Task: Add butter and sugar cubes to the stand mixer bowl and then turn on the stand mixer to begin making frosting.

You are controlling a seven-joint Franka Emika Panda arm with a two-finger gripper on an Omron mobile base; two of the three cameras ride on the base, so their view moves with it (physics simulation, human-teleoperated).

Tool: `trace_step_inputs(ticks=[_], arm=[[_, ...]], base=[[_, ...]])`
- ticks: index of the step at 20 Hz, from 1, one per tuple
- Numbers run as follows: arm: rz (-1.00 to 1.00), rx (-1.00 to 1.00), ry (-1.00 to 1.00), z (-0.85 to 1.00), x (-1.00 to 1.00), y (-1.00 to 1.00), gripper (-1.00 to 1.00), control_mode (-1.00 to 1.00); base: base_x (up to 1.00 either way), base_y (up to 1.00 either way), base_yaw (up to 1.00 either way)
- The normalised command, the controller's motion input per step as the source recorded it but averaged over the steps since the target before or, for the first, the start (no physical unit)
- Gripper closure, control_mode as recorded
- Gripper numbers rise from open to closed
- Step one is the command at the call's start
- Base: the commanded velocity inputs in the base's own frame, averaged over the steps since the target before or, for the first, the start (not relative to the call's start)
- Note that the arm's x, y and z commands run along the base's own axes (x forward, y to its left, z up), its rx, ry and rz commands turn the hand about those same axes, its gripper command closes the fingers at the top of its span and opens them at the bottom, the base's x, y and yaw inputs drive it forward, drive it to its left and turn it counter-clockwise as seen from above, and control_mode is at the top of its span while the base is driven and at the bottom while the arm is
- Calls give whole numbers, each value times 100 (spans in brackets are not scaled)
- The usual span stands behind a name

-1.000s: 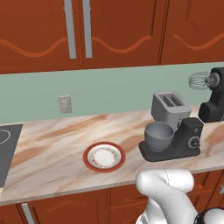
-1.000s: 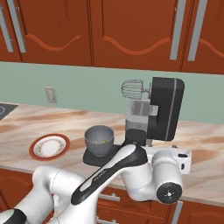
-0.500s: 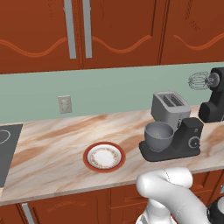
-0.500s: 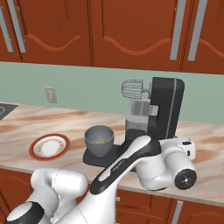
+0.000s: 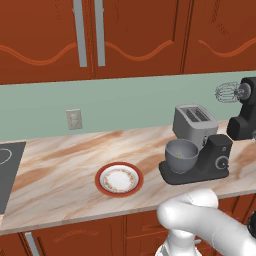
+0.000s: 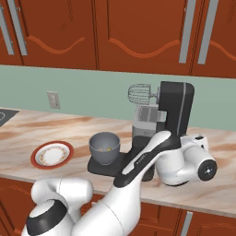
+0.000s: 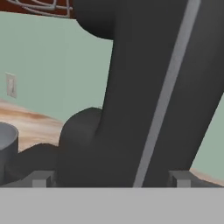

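- While the white arm reaches forward over the front edge of the marbled beige counter [image 5: 60, 185], its two-finger gripper [image 7: 109, 179] sits very close to the upright column of the black stand mixer [image 6: 173, 115]; its two small dark finger tips [image 7: 40, 178] stand wide apart at either side of the column, open and holding nothing.
- From the hand view the mixer's dark body blocks most of what lies behind it; a sliver of the wire whisk is cut off at the top edge and a slice of the round grey metal bowl [image 7: 6, 140] at the left edge.
- On the mixer's flat base, toward the counter's front edge, the stand mixer bowl [image 5: 181, 155] sits upright; the mixer head is tilted back so the whisk hangs up in the air.
- Inside the bowl, in the right base view, something small and pale lies at the bottom, too tiny to say whether it is butter or a sugar cube.
- Behind the mixer, near the back wall, stands a boxy grey toaster [image 5: 194, 122], partly covered by the mixer in the right base view.
- Left of the mixer and well apart from it, a red-rimmed white plate [image 5: 119, 179] lies near the front edge.
- At the counter's left end, a dark cooktop [image 5: 7, 170] is cut off by the frame.
- The robot's arm hides the mixer's dial side in the right base view.
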Motion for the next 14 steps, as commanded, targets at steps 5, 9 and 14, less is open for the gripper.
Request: trace_step_inputs(ticks=[5,9,14], arm=[[12,-8,0,0,13,0,-100,-100],[11,-15,0,2,0,12,-100,-100],[11,-16,0,6,0,35,-100,-100]], base=[[0,0,0],[0,0,0],[0,0,0]])
